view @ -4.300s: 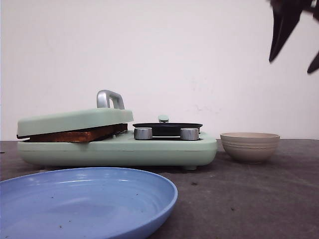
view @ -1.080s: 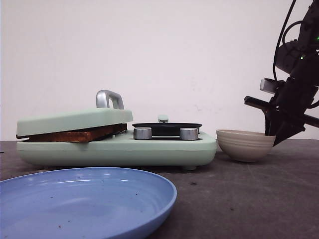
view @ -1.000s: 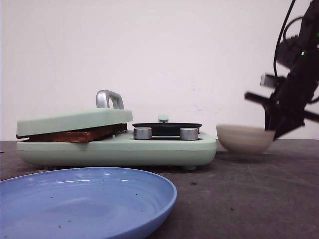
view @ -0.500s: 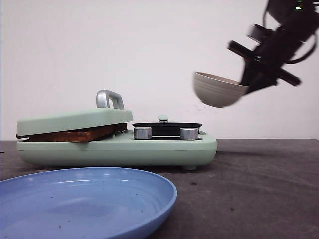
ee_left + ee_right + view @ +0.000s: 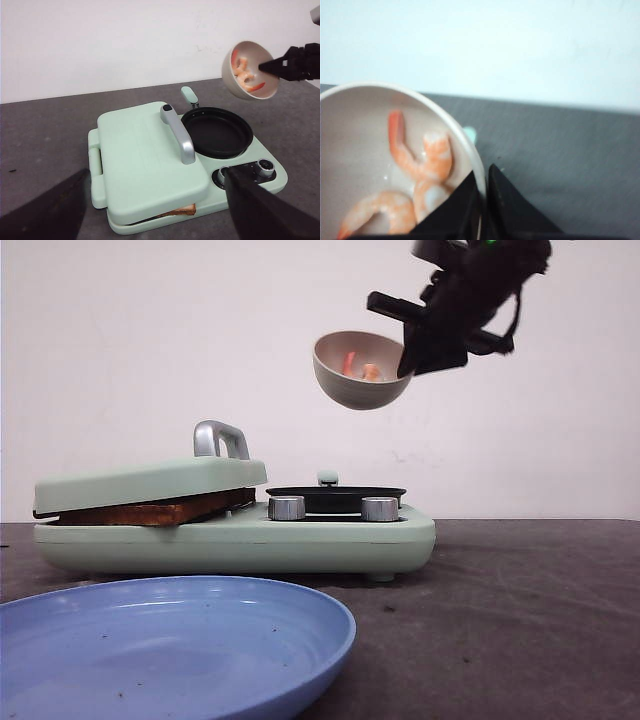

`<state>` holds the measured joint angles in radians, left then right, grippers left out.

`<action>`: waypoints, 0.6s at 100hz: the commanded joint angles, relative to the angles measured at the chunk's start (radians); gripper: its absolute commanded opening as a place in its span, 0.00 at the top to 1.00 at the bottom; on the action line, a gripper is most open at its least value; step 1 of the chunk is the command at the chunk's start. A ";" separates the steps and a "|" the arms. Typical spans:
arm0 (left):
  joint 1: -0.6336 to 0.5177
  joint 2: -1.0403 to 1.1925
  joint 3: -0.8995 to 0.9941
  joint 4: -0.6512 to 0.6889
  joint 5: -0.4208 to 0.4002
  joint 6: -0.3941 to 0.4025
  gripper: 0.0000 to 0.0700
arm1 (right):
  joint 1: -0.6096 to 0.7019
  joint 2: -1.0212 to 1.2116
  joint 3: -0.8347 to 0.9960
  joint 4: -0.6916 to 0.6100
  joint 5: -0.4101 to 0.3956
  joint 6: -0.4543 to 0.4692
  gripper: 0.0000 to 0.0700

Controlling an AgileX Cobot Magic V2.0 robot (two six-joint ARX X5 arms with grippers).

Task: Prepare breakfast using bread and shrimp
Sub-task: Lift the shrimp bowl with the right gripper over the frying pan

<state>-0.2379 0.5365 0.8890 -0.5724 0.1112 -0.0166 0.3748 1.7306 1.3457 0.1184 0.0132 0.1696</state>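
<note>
My right gripper [image 5: 408,362] is shut on the rim of a beige ribbed bowl [image 5: 360,370] and holds it tilted in the air above the black pan [image 5: 335,497]. Orange-red and white shrimp [image 5: 422,165] lie inside the bowl; they also show in the front view [image 5: 360,367] and the left wrist view [image 5: 244,75]. The bread [image 5: 150,512] is pressed under the closed green lid [image 5: 150,482] of the sandwich maker, with a toasted corner showing [image 5: 180,210]. My left gripper [image 5: 155,220] is open and empty, above the maker.
The pale green appliance [image 5: 330,540] has two silver knobs [image 5: 287,508] and a metal lid handle [image 5: 220,438]. A large blue plate [image 5: 170,645] lies at the front left. Dark table surface [image 5: 520,620] lies to the right.
My right gripper came down to the bowl on the table, closed on its rim, then lifted it up and to the left over the pan, tilting it.
</note>
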 commanded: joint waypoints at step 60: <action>-0.003 0.003 0.005 0.010 0.051 0.029 0.33 | 0.143 0.190 0.024 0.312 0.384 -0.837 1.00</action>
<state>-0.2382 0.5365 0.8890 -0.5724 0.1593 -0.0063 0.5049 1.8912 1.3457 0.3897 0.3611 -0.5388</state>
